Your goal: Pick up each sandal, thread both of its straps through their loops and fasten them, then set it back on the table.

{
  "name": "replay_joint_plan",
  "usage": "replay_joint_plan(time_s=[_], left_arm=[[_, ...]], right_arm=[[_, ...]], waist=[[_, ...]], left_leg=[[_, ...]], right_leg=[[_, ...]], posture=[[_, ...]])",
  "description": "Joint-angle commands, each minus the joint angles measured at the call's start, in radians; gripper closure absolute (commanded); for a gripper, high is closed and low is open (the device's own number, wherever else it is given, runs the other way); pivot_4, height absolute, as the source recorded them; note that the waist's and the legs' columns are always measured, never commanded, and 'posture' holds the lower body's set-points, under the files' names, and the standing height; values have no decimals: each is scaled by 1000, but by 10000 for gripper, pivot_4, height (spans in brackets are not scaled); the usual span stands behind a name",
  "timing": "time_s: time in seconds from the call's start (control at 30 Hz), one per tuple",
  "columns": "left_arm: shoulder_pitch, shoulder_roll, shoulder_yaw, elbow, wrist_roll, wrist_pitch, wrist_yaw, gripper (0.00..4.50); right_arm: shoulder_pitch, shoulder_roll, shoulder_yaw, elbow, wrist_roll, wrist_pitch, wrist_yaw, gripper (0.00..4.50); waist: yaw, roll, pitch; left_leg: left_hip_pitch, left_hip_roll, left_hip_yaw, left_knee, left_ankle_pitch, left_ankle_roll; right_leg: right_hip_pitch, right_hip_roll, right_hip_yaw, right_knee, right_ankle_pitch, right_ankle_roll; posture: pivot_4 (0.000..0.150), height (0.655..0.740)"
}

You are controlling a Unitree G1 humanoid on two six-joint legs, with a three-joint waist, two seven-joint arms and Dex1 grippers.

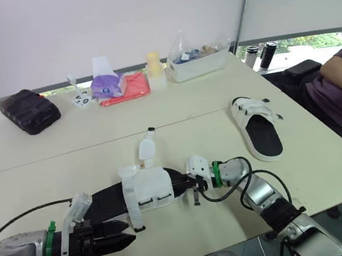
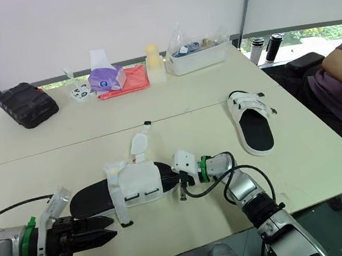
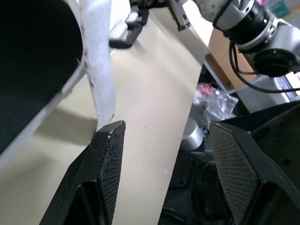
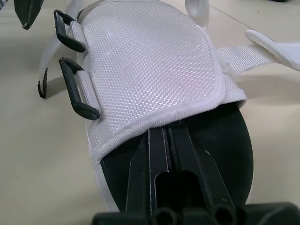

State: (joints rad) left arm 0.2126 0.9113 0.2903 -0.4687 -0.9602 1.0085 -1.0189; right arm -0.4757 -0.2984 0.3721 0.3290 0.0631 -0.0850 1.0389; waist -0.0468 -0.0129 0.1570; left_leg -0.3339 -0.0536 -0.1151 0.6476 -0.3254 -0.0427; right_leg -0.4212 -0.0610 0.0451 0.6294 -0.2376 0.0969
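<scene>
The near sandal (image 1: 146, 189) lies flat on the table (image 1: 190, 125) in front of the robot, its two black loops (image 4: 75, 91) empty. One loose strap (image 3: 101, 79) trails off its near side and the other (image 1: 147, 149) sticks up beyond. The right gripper (image 4: 161, 138), fingers pressed together, sits tucked under the white upper on the footbed and probably steadies it. The left gripper (image 3: 166, 125) is partly open, holding nothing, one fingertip touching the near strap. It should pinch that strap just short of its free end, leaving tip to feed through a loop.

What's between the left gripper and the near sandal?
Nothing: in the left wrist view a loose white strap of the near sandal hangs down to one finger of the open left gripper; bare table shows between the fingers.
</scene>
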Motion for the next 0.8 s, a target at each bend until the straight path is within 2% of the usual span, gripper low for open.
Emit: replay_joint_plan(time_s=[0.03,0.23,0.47,0.8], left_arm=[[-48,-38,-40,14,54,-57,47,16170],[-66,-26,-51,23,83,-66,50,16170],[-72,-2,-23,-10,12,-1,58,16170],[-48,16,10,-30,-14,22,85,16170]], right_arm=[[24,-1,37,89,-56,33,-11,45000],[32,-8,35,82,-55,34,-10,45000],[39,-6,39,79,-55,36,-10,45000],[29,3,42,98,-57,29,-7,45000]], waist=[[1,0,0],[0,0,0],[0,0,0],[-1,1,0]], left_leg=[[1,0,0,0,0,0],[7,0,0,-1,0,0],[12,0,-1,-2,0,0],[12,1,-1,-2,0,0]], right_leg=[[1,0,0,0,0,0],[6,1,0,0,-1,-2],[11,1,-1,-1,-3,-4],[12,1,-1,-1,-3,-4]], posture=[[1500,7400],[1500,7400],[1500,7400],[1500,7400]])
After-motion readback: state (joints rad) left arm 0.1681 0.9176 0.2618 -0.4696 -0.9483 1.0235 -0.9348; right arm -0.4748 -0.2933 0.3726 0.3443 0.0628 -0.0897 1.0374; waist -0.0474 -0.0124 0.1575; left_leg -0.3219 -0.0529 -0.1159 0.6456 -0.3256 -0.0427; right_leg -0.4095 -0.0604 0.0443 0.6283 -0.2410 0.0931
